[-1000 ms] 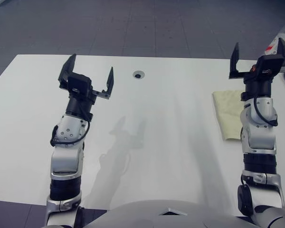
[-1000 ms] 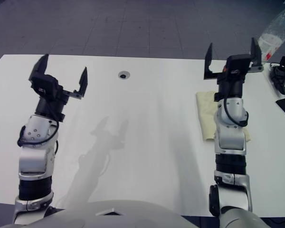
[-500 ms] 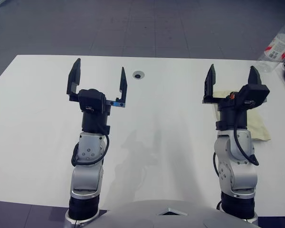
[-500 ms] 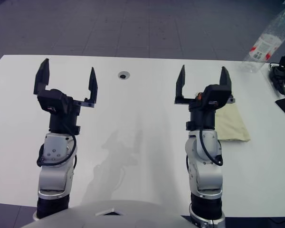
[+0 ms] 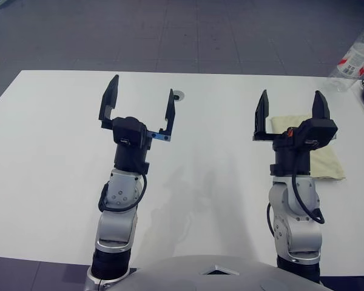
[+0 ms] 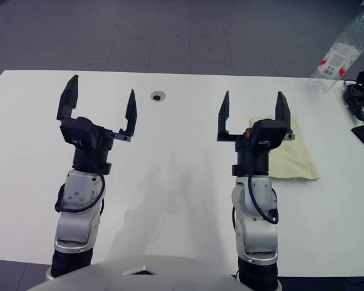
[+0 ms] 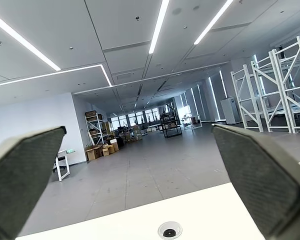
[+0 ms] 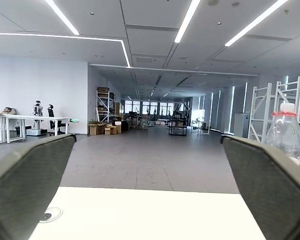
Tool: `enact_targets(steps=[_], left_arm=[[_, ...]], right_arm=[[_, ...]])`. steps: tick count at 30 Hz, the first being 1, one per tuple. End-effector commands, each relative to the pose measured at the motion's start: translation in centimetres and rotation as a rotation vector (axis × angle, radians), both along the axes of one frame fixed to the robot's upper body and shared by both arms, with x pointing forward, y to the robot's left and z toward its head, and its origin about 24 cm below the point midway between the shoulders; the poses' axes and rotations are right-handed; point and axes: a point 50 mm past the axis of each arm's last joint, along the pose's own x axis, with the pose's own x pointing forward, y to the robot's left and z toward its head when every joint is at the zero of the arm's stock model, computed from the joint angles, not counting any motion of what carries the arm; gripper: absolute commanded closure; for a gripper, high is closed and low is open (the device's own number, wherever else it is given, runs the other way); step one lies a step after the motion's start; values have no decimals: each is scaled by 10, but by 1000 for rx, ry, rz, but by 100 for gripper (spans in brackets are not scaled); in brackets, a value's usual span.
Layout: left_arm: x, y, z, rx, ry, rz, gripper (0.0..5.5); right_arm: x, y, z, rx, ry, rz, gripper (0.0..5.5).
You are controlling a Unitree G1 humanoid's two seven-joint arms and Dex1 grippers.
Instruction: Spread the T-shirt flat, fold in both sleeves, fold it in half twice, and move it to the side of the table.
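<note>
1. The small folded pale-yellow T-shirt [image 5: 326,162] lies flat on the white worktop [image 5: 48,133] at the right of the frame. It sits near the right edge, and its near-left part is hidden behind the right arm.
2. The left gripper [image 5: 142,91] stands upright over the middle-left of the worktop, jaws spread wide and holding nothing.
3. The right gripper [image 5: 290,100] stands upright at centre-right, just in front of the shirt, jaws likewise released and empty.
4. Over the last second both arms have drawn inward. The left came from the upper left toward the centre. The right came off the far right, where it hung over the shirt, so more of the cloth now shows.
5. A clear plastic bottle [image 5: 355,57] stands at the upper right corner, and a round cable hole [image 6: 158,95] sits at upper centre.
6. With the shirt compact, set aside and let go, the task looks finished, and the arms seem to be settling into a rest pose.
</note>
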Motion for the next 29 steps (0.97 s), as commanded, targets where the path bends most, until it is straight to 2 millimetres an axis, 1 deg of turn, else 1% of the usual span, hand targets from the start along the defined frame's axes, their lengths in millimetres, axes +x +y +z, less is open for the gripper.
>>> enact_targets(steps=[1, 8, 10, 12, 14, 17, 19, 22, 24, 26, 27, 29], left_arm=[[-1, -2, -2, -10, 13, -7, 10], [1, -3, -2, -15, 19, 6, 10], [1, -4, -2, -21, 22, 15, 10], [0, -7, 2, -24, 6, 13, 10], [-3, -12, 6, -25, -16, 7, 10], [-5, -14, 8, -26, -24, 19, 10], [-4, -13, 10, -32, -27, 30, 10], [-2, -13, 11, -39, -24, 30, 10], [0, -13, 10, -42, -17, 15, 10], [3, -13, 8, -37, -15, 0, 10], [5, -13, 6, -30, -13, -3, 10], [8, -11, 3, -31, -1, 3, 10]], right_arm=[[0, 3, 0, -6, -20, 20, 13], [1, 2, 0, -24, -31, 23, 13], [2, -1, 1, -19, -28, 10, 13], [-4, -3, 6, 13, -20, -11, 13], [-11, 2, 12, 54, -8, 12, 13], [-16, 6, 18, 67, 3, 44, 13], [-15, 8, 15, 70, 22, 51, 13], [-7, 10, 2, 40, 54, 57, 13], [-3, 7, -3, -23, 37, 44, 13], [2, 9, -13, -90, 38, 84, 13], [3, 10, -14, -104, 36, 87, 13], [4, 13, -4, -141, -38, 107, 13]])
